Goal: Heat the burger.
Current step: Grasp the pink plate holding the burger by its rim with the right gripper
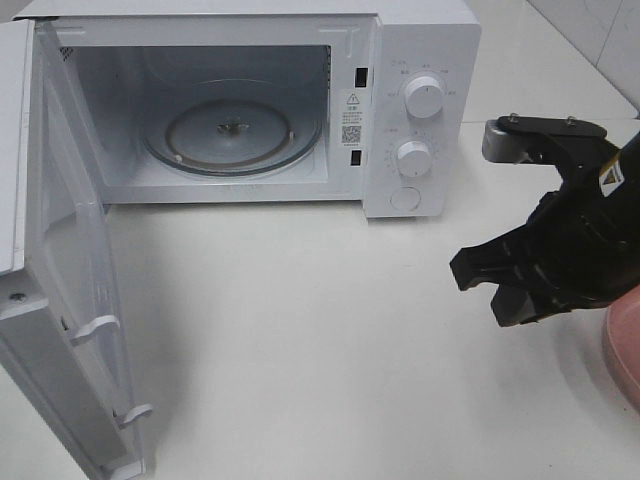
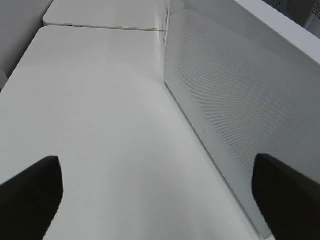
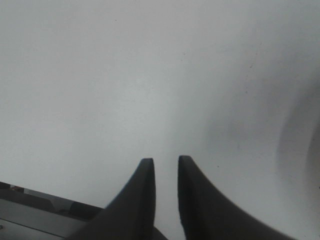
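While the microwave (image 1: pixel 420 40) stands at the back of the white surface (image 1: pixel 300 300) with its door (image 1: pixel 70 300) swung fully open on the side away from its two knobs (image 1: pixel 425 98), the cavity holds only the glass turntable (image 1: pixel 235 135). Right pincer (image 1: pixel 485 295) hangs over the surface in front of the microwave's knob side, apart from it; wrist view shows its fingertips (image 3: pixel 142 172) parted by a narrow gap, nothing between them, bare surface below. Left pincer (image 2: pixel 160 200): fingers spread wide, released, nothing held, hovering just beside the door's perforated panel; not visible from the high camera. Pink plate (image 1: pixel 625 350): only its rim shows at the frame edge, beyond the right pincer from the microwave, partly covered by that arm. Burger: not visible in any view; its position cannot be told.
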Robot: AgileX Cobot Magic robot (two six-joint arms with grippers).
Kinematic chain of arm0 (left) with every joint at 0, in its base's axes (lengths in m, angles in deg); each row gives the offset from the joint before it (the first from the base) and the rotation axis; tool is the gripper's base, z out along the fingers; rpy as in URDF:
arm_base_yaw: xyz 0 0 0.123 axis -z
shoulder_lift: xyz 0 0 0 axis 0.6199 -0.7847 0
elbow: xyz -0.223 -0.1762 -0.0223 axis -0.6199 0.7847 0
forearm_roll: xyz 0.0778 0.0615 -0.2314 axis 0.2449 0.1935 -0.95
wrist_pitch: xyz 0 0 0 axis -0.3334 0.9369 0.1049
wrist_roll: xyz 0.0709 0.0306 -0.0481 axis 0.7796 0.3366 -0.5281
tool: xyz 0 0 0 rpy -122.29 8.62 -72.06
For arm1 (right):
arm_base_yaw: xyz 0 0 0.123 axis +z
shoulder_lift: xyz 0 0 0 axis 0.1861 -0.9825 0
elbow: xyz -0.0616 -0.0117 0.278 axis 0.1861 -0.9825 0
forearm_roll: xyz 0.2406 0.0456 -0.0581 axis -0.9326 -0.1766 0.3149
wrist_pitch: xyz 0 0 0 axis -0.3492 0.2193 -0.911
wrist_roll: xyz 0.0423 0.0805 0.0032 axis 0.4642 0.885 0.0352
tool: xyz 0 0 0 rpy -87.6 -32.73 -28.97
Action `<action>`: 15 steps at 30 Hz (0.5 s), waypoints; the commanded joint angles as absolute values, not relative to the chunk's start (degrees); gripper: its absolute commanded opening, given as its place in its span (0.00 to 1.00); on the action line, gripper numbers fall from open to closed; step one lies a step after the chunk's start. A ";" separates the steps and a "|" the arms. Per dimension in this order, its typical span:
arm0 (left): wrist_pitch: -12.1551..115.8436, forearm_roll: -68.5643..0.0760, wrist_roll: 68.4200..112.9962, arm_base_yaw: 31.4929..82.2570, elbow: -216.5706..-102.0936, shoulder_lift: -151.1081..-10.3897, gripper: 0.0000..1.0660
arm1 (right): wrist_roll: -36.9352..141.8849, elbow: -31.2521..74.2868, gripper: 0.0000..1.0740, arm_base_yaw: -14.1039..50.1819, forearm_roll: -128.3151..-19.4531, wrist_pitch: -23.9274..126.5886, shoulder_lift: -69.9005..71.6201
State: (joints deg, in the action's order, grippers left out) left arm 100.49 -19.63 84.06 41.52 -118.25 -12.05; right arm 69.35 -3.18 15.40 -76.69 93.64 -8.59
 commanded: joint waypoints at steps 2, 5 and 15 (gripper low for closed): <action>100.09 -19.63 84.12 41.41 -118.08 -10.85 0.92 | 71.47 -3.29 0.48 15.12 -71.65 96.62 -5.67; 100.09 -19.63 84.12 41.41 -118.08 -10.85 0.92 | 71.64 -3.29 0.57 15.12 -70.85 97.08 -5.21; 100.09 -19.63 84.12 41.41 -118.08 -10.85 0.92 | 75.31 -3.29 0.91 15.06 -62.83 103.56 -4.76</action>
